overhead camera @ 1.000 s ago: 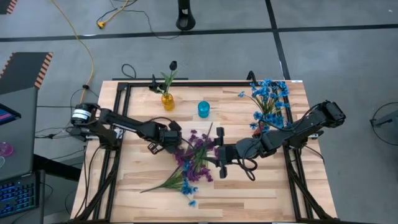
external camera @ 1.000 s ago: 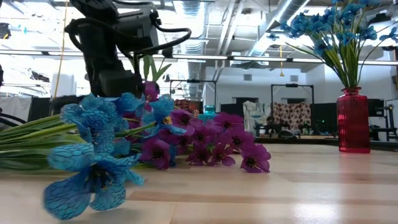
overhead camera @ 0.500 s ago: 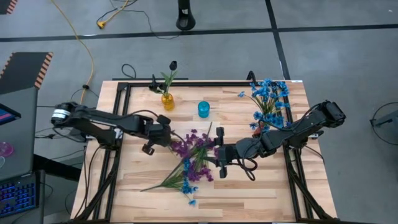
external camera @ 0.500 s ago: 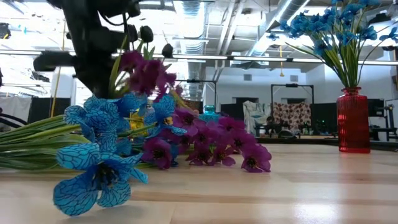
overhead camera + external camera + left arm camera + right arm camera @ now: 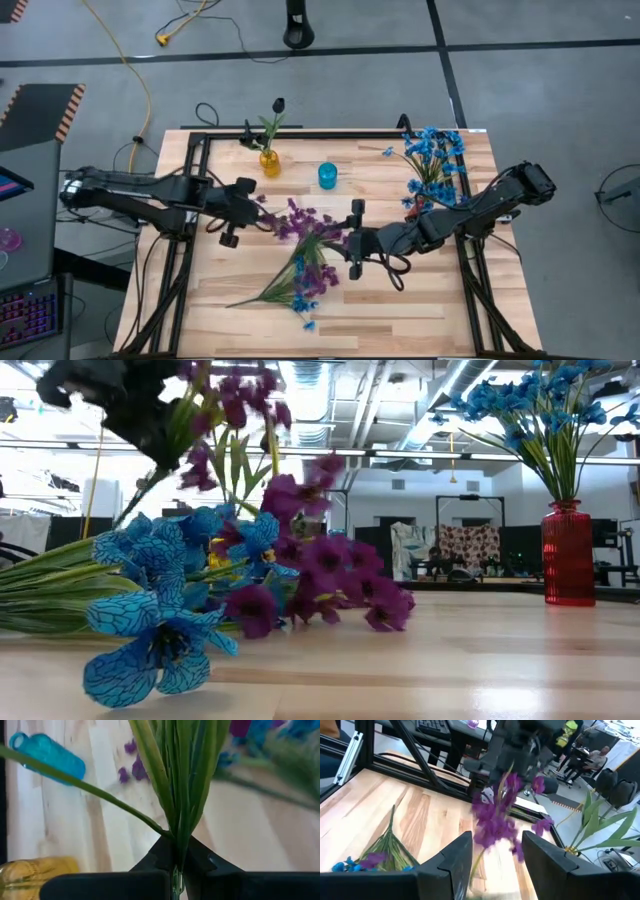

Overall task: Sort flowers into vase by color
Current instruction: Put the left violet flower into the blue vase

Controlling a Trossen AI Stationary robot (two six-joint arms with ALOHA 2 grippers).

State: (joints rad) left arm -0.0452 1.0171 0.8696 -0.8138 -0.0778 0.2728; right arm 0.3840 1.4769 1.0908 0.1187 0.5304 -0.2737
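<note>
My left gripper (image 5: 253,208) hovers over the table's left middle, shut on a purple flower sprig (image 5: 287,222) that sticks out toward the right, its blossoms (image 5: 300,490) raised above the pile. The remaining blue and purple flowers (image 5: 300,278) lie on their sides in a pile on the table. My right gripper (image 5: 348,243) stands open just right of that pile, facing the lifted sprig (image 5: 496,822), and touches nothing. My left gripper pinches the sprig's bundle of green stems (image 5: 176,861) between its two fingers, at the stem end. The fingers slant down from the table's left side, and the stems run on ahead of them. The sprig is lifted, blossom end toward the right and over the pile.
At the back left a yellow vase (image 5: 269,162) holds a dark flower. A small blue vase (image 5: 327,176) stands at the back middle. A red vase (image 5: 567,555) with blue flowers (image 5: 435,155) is at the back right. A black frame (image 5: 300,135) rims the table.
My left gripper has risen and drawn back toward the table's left edge, rolling its wrist, still shut on the stems. The purple sprig has come up out of the pile, which has shifted a little. My right gripper has kept its place.
</note>
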